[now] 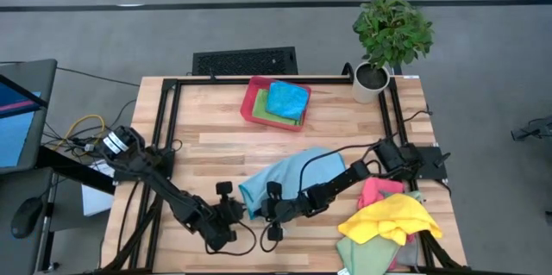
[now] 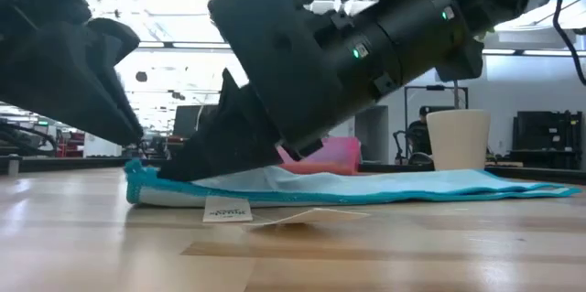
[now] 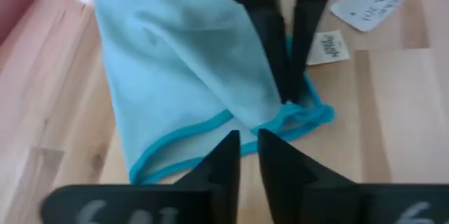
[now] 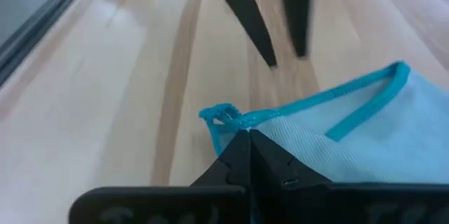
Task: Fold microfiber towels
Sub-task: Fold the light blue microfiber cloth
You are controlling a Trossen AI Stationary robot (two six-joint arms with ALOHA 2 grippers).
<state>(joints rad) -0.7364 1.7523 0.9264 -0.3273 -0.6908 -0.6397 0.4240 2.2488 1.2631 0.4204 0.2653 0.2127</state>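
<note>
The light blue towel (image 1: 289, 178) lies spread low and centre in the high view, its near corner bunched at the lower left of the cloth, a white tag beside it on the surface (image 1: 207, 141). It looks soft, light and limp, likely to sag and slide on the wood, so the bound teal edge at a corner seems the best place to pinch. The right gripper (image 4: 247, 140) is clenched on that corner hem. The left gripper (image 3: 245, 140) hovers just beside it with fingers nearly together, apparently holding nothing. Folded towels sit in the red tray (image 1: 254, 103) at upper centre; a loose pile of towels (image 1: 388, 223) lies lower right.
</note>
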